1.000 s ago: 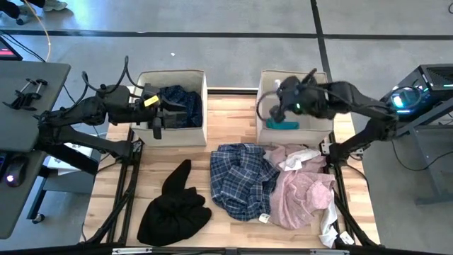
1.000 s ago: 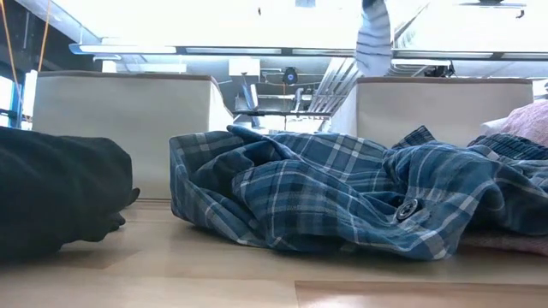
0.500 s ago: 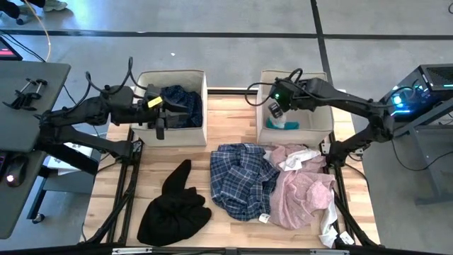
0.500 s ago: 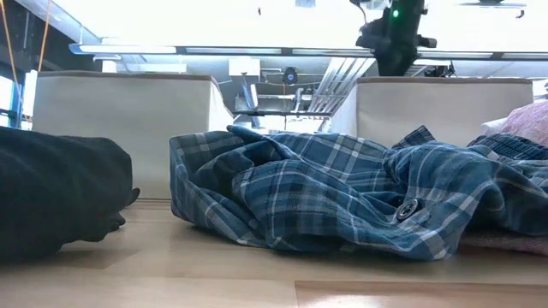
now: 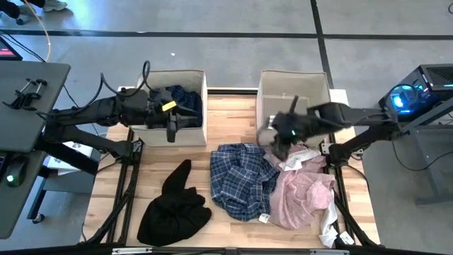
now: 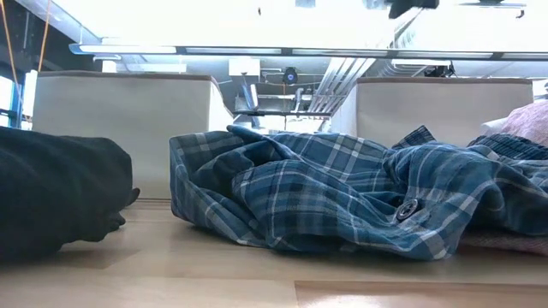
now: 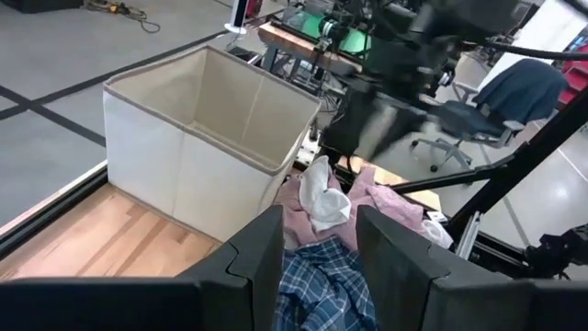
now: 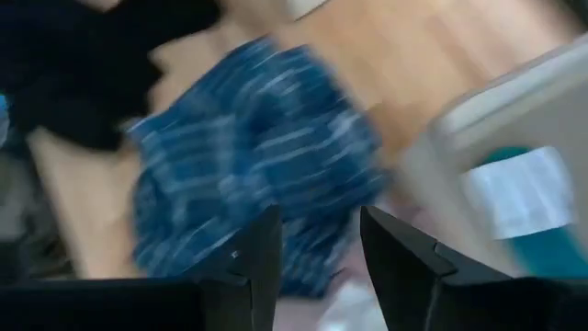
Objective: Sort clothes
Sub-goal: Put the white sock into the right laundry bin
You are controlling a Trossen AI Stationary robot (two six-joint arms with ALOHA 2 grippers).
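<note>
Blurring in the high view, the right end effector (image 5: 283,134), fingers apart and empty, hovers over the pale pink shirt (image 5: 306,193) beside the plaid shirt (image 5: 239,178), its bin (image 5: 294,81) just behind, while the left end effector (image 5: 185,117), likewise parted, hangs over the other bin (image 5: 173,76) on the wooden bench (image 5: 230,113).
</note>
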